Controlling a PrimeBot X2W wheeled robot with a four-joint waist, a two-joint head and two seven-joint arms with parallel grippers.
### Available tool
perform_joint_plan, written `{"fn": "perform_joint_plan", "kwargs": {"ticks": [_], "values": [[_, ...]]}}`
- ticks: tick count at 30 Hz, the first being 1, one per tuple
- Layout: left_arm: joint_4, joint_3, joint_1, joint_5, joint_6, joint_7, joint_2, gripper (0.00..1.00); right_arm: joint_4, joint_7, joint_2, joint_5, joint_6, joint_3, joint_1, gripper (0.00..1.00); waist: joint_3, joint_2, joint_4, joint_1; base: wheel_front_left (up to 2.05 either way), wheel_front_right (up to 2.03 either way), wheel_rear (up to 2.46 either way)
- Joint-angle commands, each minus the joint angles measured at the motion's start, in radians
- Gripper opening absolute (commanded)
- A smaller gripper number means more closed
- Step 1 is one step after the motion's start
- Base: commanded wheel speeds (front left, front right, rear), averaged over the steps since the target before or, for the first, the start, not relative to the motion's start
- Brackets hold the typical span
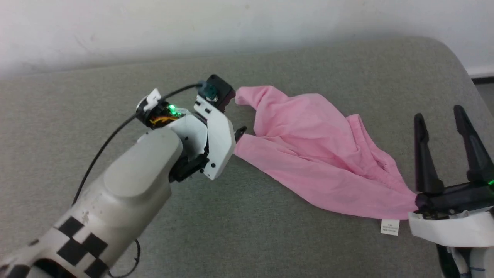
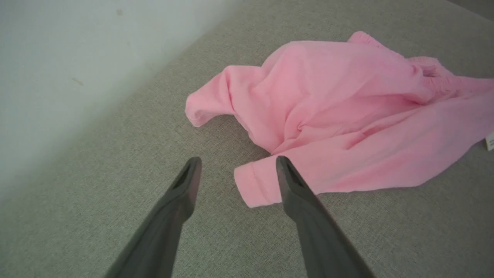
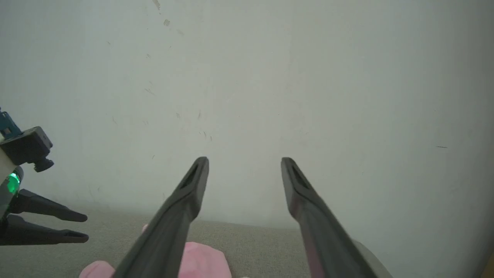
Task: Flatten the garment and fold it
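The pale left arm (image 1: 127, 193) extends diagonally from the lower left with its wrist angled downward and the left end effector (image 2: 239, 168) spread open, while the right end effector (image 1: 440, 119) sits at the lower right, its dark fingers (image 1: 422, 154) upright and parted wide.

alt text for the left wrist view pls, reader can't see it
Crumpled pink shorts lie on a grey fabric cushion beside a white wall. The open left hand points at them, and the hemmed end of one leg appears between its two dark fingers.
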Motion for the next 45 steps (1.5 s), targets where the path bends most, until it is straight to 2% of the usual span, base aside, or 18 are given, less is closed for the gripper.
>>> {"fn": "perform_joint_plan", "kwargs": {"ticks": [1,7,14,19,20,21,24,26,30,34,38,42,45], "values": [[0.003,-0.021,-0.037,-0.024,-0.006,0.016,0.014,1.0,-0.001,-0.004,0.008,-0.012,-0.002,0.011,-0.015,1.0,0.044,-0.0001,-0.04,-0.0002,0.0,0.0,0.0],[0.062,-0.155,-0.133,-0.163,-0.006,0.135,0.035,1.0,0.017,-0.004,0.04,-0.02,-0.002,0.04,-0.049,1.0,0.116,-0.0001,-0.095,-0.0002,0.0,0.0,0.0],[0.146,-0.305,-0.188,-0.221,-0.006,0.204,0.05,1.0,0.041,-0.004,0.06,-0.022,-0.002,0.049,-0.092,1.0,0.182,-0.0001,-0.141,-0.0002,0.0,0.0,0.0],[0.172,-0.376,-0.159,-0.27,-0.006,0.23,0.053,1.0,0.058,-0.004,0.067,-0.04,-0.002,0.065,-0.106,1.0,0.196,-0.0001,-0.148,-0.0002,0.0,0.0,0.0],[0.16,-0.384,-0.153,-0.28,-0.006,0.234,0.057,0.62,0.058,-0.004,0.068,-0.045,-0.002,0.065,-0.106,1.0,0.195,-0.0001,-0.146,-0.0002,0.0,0.0,0.0],[0.144,-0.39,-0.15,-0.288,-0.006,0.231,0.062,0.0,0.058,-0.004,0.069,-0.047,-0.002,0.062,-0.104,1.0,0.191,-0.0001,-0.14,-0.0002,0.0,0.0,0.0],[0.072,-0.401,-0.16,-0.287,-0.006,0.172,0.098,0.0,0.06,-0.004,0.072,-0.052,-0.002,0.056,-0.095,1.0,0.17,-0.0001,-0.122,-0.0002,0.0,0.0,0.0],[0.021,-0.399,-0.163,-0.291,-0.006,0.076,0.136,0.0,0.06,-0.004,0.074,-0.053,-0.002,0.059,-0.09,1.0,0.149,-0.0001,-0.114,-0.0002,0.0,0.0,0.0],[-0.081,-0.331,-0.122,-0.318,0.0,-0.129,0.232,0.0,0.064,-0.004,0.075,-0.058,-0.002,0.052,-0.057,1.0,0.1,-0.0001,-0.083,-0.0002,0.0,0.0,0.0],[-0.234,-0.277,-0.028,-0.335,0.081,-0.234,0.366,0.0,0.063,-0.005,0.075,-0.061,-0.002,0.033,-0.019,1.0,0.063,-0.0001,-0.043,-0.0002,0.0,0.0,0.0],[-0.412,-0.252,0.087,-0.362,0.198,-0.264,0.495,0.0,0.067,-0.005,0.076,-0.061,-0.002,0.03,0.006,1.0,0.044,-0.0001,-0.004,-0.0002,0.0,0.0,0.0],[-0.535,-0.242,0.215,-0.413,0.306,-0.292,0.586,0.0,0.078,-0.005,0.072,-0.068,-0.002,0.035,0.017,1.0,0.031,-0.0001,0.028,-0.0002,0.0,0.0,0.0],[-0.568,-0.248,0.305,-0.448,0.36,-0.315,0.627,0.0,0.086,-0.005,0.07,-0.073,-0.002,0.036,0.023,1.0,0.022,-0.0001,0.042,-0.0002,0.0,0.0,0.0]]}}
